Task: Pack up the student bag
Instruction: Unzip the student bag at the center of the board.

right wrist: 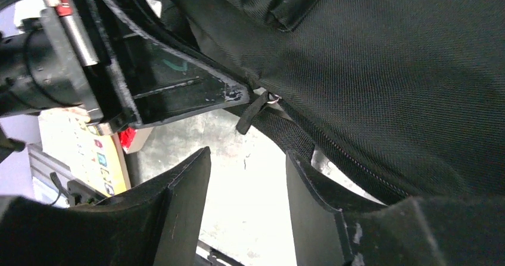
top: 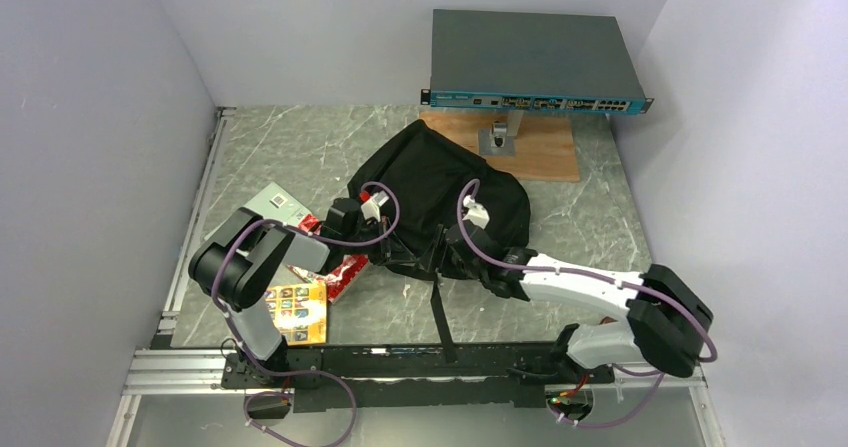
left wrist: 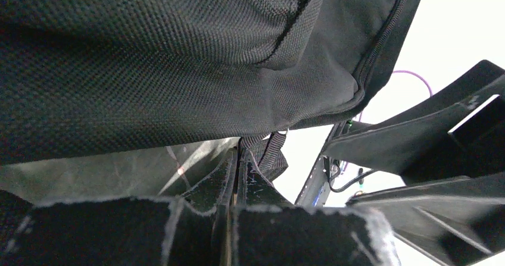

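Note:
The student bag [top: 440, 192], a large soft black backpack, lies slumped at the table's middle. It fills the top of the left wrist view [left wrist: 178, 52] and the right wrist view [right wrist: 387, 69]. My left gripper [top: 400, 252] is at the bag's near edge, its jaws pressed together [left wrist: 238, 159] on a small black webbing pull tab [right wrist: 253, 108] by the zip. My right gripper [top: 452, 254] is just right of it, open and empty [right wrist: 247, 177], under the bag's lower edge. A black strap [top: 437, 312] trails toward the near edge.
A flat grey rack-mount box with a teal front [top: 535, 62] stands on a post over a wooden board [top: 540, 152] at the back. A red packet [top: 340, 269], a yellow picture booklet [top: 297, 312] and a grey card [top: 275, 202] lie left of the bag.

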You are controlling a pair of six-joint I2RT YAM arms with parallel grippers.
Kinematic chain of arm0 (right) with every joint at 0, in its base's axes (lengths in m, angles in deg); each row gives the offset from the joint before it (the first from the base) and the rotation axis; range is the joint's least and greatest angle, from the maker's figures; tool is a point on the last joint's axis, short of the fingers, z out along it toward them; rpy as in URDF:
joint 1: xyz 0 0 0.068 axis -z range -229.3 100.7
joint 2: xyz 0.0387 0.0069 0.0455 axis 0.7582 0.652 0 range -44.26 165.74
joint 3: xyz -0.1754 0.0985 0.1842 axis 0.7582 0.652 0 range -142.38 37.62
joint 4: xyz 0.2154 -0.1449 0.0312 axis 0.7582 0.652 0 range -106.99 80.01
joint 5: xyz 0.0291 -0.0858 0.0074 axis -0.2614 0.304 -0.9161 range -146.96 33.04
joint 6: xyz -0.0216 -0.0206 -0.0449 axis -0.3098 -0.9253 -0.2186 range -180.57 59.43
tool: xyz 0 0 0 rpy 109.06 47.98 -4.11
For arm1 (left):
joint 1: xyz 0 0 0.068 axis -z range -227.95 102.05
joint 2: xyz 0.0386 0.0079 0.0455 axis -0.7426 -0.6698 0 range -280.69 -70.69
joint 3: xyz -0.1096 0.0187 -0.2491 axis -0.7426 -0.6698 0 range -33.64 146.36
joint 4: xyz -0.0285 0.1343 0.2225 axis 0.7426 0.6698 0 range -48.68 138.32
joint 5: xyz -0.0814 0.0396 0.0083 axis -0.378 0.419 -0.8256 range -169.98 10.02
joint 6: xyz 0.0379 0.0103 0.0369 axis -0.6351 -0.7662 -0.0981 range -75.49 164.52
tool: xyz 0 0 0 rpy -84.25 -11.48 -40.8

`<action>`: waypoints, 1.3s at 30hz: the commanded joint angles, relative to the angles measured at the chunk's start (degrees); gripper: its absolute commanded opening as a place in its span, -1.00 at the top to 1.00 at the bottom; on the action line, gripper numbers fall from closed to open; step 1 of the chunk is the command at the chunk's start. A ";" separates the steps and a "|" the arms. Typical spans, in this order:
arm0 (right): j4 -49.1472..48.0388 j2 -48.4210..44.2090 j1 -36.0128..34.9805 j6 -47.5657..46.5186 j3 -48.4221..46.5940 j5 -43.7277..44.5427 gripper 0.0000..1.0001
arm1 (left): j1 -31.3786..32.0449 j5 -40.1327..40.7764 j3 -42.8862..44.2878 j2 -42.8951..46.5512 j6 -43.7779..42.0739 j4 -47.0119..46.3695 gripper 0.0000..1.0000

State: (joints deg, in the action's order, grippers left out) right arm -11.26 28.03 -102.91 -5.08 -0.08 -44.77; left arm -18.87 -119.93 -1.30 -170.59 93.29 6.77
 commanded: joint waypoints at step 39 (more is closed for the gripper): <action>1.42 7.26 -0.02 -13.62 -1.53 -0.56 1.00 | -0.77 15.74 11.25 -0.45 -6.87 23.10 1.00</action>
State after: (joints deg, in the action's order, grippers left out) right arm -16.37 42.46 -102.60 -9.91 -2.72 -44.70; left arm -18.83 -112.98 3.49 -169.87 90.43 18.88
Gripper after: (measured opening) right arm 0.010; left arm 0.012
